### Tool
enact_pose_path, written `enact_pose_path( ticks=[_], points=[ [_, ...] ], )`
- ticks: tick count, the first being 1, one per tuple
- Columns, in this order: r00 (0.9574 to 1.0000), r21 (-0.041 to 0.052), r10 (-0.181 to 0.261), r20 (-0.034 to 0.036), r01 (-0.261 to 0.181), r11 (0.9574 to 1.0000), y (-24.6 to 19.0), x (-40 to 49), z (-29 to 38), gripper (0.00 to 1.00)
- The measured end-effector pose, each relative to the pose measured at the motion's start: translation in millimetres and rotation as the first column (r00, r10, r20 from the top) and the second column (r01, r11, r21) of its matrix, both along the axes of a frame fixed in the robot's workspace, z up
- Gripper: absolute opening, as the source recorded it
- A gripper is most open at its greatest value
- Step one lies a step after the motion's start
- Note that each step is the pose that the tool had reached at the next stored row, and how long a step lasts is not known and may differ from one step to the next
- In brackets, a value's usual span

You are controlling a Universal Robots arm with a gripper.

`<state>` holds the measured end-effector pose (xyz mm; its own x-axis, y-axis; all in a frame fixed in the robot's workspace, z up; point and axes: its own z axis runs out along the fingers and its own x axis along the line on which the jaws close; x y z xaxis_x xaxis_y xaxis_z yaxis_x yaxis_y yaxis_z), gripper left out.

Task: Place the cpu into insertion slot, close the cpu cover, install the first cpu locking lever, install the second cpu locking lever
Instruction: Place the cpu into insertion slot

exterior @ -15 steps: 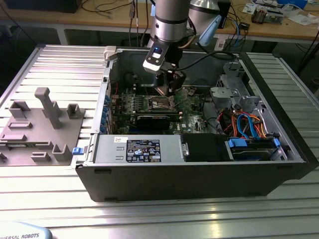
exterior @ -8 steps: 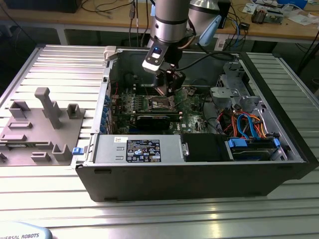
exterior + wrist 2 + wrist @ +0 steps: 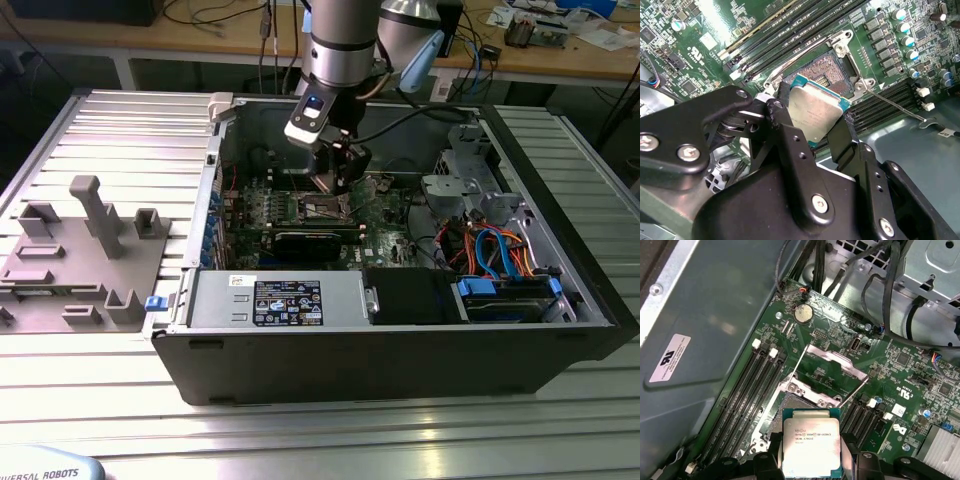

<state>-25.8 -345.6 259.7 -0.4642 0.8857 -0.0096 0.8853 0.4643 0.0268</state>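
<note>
Two edges of the cpu (image 3: 817,111) sit pinched in the gripper (image 3: 812,120) near the slot (image 3: 827,75); light, stiff, probably fragile, so edge-holding suits.

Open computer case (image 3: 350,365) lying on ribbed metal table (image 3: 130,130). Grey moulded fixture plate (image 3: 80,270) beside case, on exterior view's left. Labelled power supply box (image 3: 275,300) inside case; blue and orange cables (image 3: 495,250) toward exterior view's right. Long black memory slots (image 3: 745,390), coin battery (image 3: 803,313), finned heatsink (image 3: 940,450) on green board (image 3: 830,335); white sticker (image 3: 670,357) on case wall
</note>
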Motion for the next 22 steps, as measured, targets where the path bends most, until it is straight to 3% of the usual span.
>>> enact_pose_path(
  ticks=[10,15,19,22],
  points=[
    [0.9993,0.0001,-0.037,0.0000,0.037,0.9993,0.2,0.0,-2.2,0.54],
    [0.9968,-0.0010,-0.080,0.0000,0.080,0.9968,0.3,0.0,-3.8,0.54],
    [0.9948,-0.0073,-0.102,0.0006,0.102,0.9947,0.3,0.0,-4.0,0.54],
    [0.9915,-0.0087,-0.130,0.0008,0.130,0.9914,0.3,0.0,-4.2,0.54]
  ],
)
